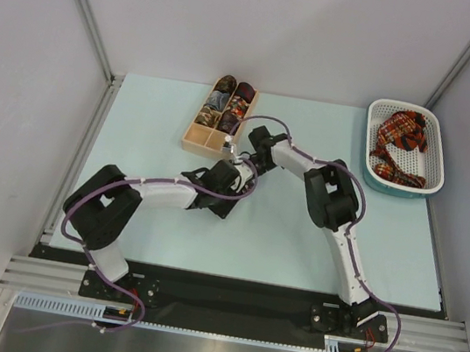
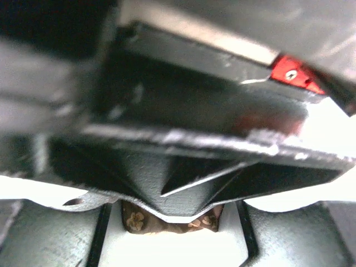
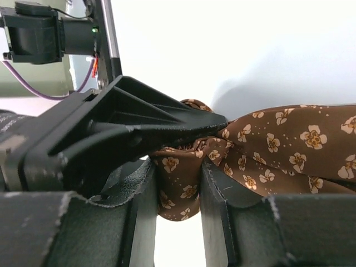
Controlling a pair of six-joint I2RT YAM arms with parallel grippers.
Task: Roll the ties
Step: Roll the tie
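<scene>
Mid-roll on the brown tie (image 3: 267, 150): right gripper (image 3: 178, 214) clamped on its rolled end, tail loose, near the wooden box (image 1: 192, 143). The left gripper (image 2: 172, 225) straddles the roll (gripping or not, cannot tell). Next needs 1 firm pinch, then another turn.

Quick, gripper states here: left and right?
Left gripper: jaws apart around the brown fabric tie with small gold flowers; grip cannot be told.
Right gripper: closed on that tie's rolled end.

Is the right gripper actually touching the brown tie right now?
Touching. The right wrist view shows the brown tie squeezed between both fingers of the right gripper, fabric against each.
</scene>
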